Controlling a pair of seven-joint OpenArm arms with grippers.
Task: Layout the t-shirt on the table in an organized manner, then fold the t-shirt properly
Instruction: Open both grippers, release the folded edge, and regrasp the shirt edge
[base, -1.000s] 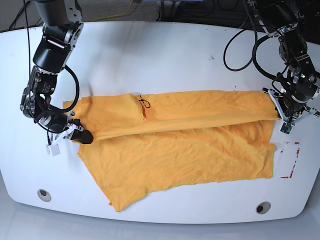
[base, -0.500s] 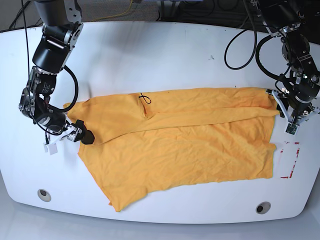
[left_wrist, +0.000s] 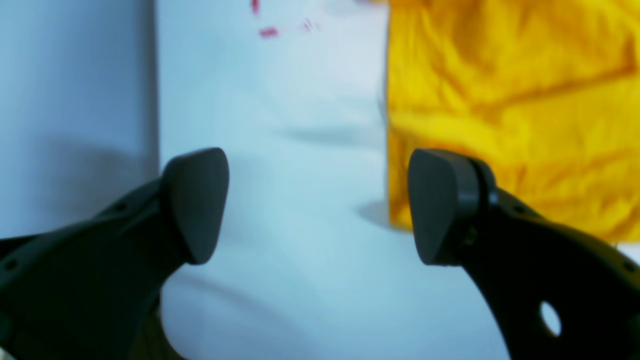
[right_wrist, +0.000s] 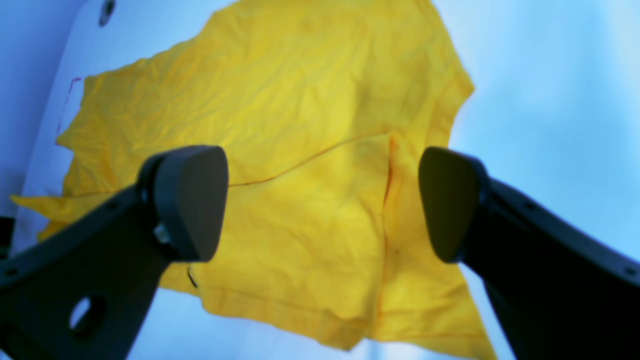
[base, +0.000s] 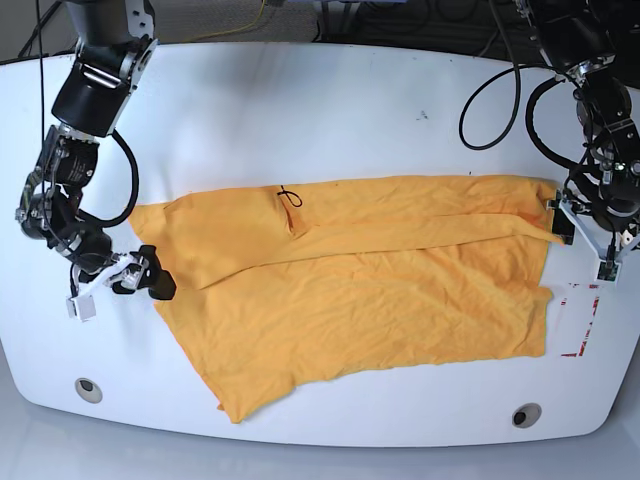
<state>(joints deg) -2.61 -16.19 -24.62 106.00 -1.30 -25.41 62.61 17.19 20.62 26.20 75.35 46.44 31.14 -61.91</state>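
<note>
The orange-yellow t-shirt (base: 370, 300) lies spread across the white table (base: 300, 120), with a long strip folded over along its far edge. My right gripper (base: 118, 290) is open and empty at the shirt's left edge. In the right wrist view the gripper (right_wrist: 320, 200) hangs above the shirt (right_wrist: 300, 150). My left gripper (base: 582, 245) is open and empty just off the shirt's right edge. In the left wrist view the gripper (left_wrist: 317, 205) is over bare table, with the shirt (left_wrist: 510, 110) beside its right finger (left_wrist: 440, 205).
A red tape outline (base: 580, 320) marks the table at the shirt's right, and shows blurred in the left wrist view (left_wrist: 268, 32). Two grey grommets (base: 88, 388) (base: 526, 414) sit near the front edge. Cables hang behind the arm at the back right.
Both grippers have let go of the shirt's side edges, opened and drawn outward. The folded strip has settled flat on the shirt.
</note>
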